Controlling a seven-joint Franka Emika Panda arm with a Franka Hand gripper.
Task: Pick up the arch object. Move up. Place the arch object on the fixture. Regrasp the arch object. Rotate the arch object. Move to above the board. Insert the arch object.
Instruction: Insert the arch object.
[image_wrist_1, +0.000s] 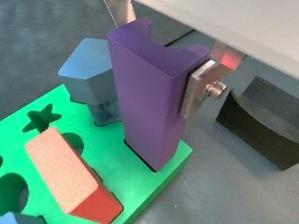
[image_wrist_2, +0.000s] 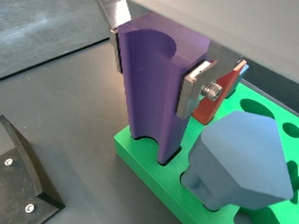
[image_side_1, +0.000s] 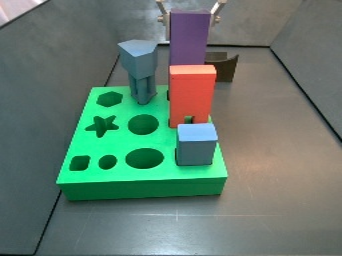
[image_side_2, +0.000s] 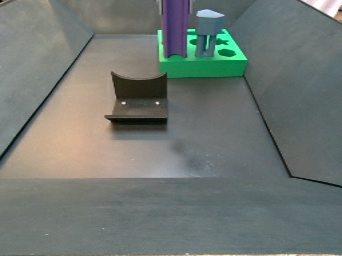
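Observation:
The purple arch object (image_wrist_1: 146, 96) stands upright, its scooped end up, and my gripper (image_wrist_1: 158, 54) is shut on its upper part. Both silver fingers (image_wrist_2: 198, 86) press its sides. Its lower end meets the green board (image_wrist_1: 35, 140) close to the board's edge, where it seems to sit in a cut-out. In both side views the arch object (image_side_1: 187, 42) (image_side_2: 175, 25) rises above the board (image_side_1: 134, 150) (image_side_2: 201, 62), with the gripper (image_side_1: 187, 8) at its top. The dark fixture (image_side_2: 136, 97) stands apart on the floor with nothing on it.
On the board stand a red block (image_side_1: 191, 95), a blue-grey pentagon column (image_side_1: 136, 70) and a small blue cube (image_side_1: 197, 145), all near the arch object. Star, hexagon and round holes (image_side_1: 100, 125) are open. Grey walls enclose the floor.

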